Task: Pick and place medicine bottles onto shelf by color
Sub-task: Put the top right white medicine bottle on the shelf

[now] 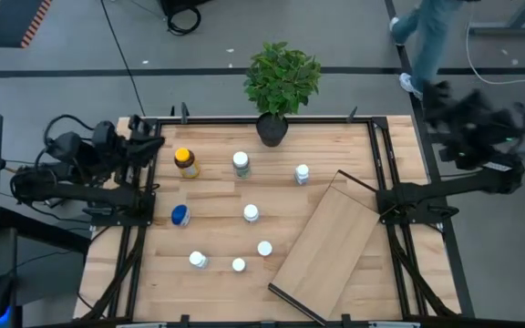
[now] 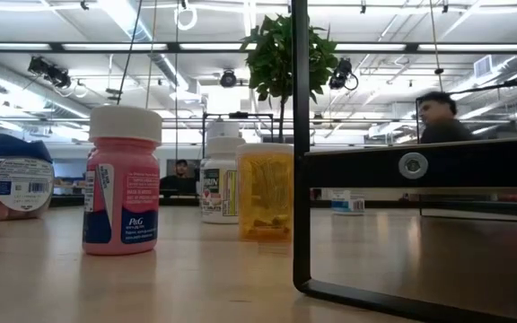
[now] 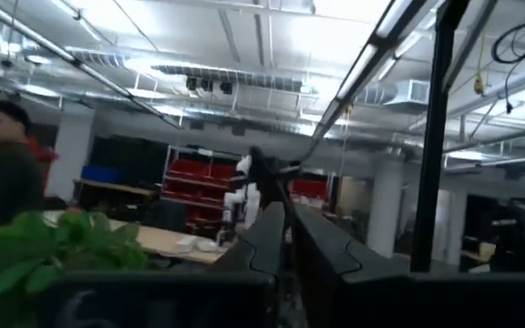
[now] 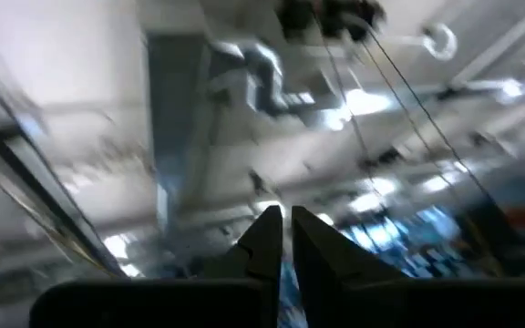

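Well clear of both sets of fingers, all eight bottles (image 1: pixel 250 212) sit on the table; shelf (image 1: pixel 328 246) lies bare beside them. Left gripper (image 3: pixel 283 239) and right gripper (image 4: pixel 286 239) are closed, empty, pointing up. I count nothing placed yet.

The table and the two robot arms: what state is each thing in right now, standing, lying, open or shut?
Left gripper: shut, empty, off the table's left edge.
Right gripper: shut, empty, off the table's right side.
Amber bottle: upright, yellow cap on.
Blue-capped bottle: upright.
Pink bottle: upright, white cap on.
Shelf: on the table, set at an angle, nothing on it.
Potted plant: upright at the far edge.
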